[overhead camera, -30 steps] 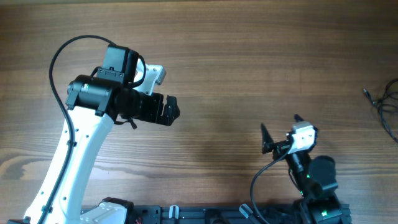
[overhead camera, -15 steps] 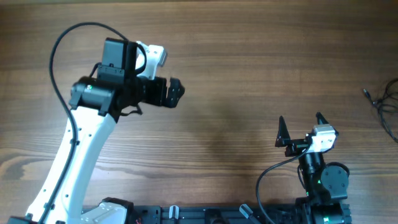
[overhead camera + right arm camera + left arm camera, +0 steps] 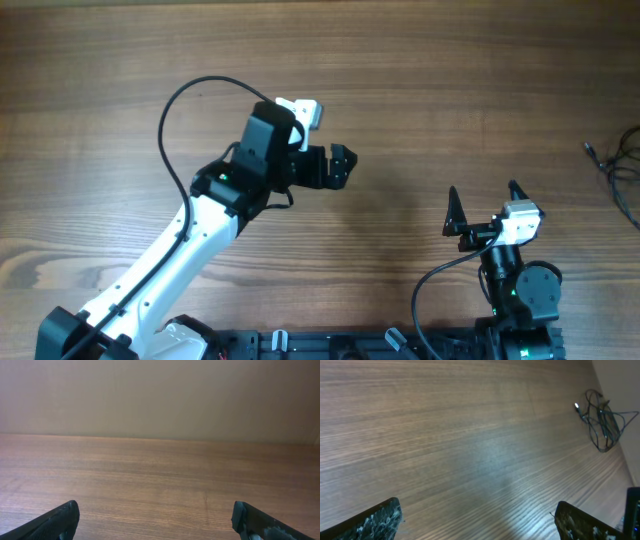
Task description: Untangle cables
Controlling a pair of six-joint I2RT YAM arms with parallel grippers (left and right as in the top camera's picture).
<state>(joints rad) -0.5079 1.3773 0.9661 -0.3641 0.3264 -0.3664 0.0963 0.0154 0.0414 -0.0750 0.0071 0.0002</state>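
Observation:
The cables [image 3: 620,165] are a loose bundle of thin black cords with a small plug end, lying at the far right edge of the table in the overhead view. They also show in the left wrist view [image 3: 602,419] at the top right. My left gripper [image 3: 343,166] is open and empty over the middle of the table, far left of the cables. In its wrist view [image 3: 480,522] only bare wood lies between the fingertips. My right gripper [image 3: 483,200] is open and empty near the front edge, and its wrist view [image 3: 157,522] shows bare wood and a wall.
The wooden table [image 3: 420,80] fills the overhead view. The right arm's base [image 3: 515,290] stands at the front right. A thick black cable [image 3: 195,95] loops above the left arm. A wall edge [image 3: 620,390] runs just past the cables in the left wrist view.
My left arm has swung to the right, from the left side toward the table's middle. My right gripper shifted right and turned upright earlier, then stayed still.

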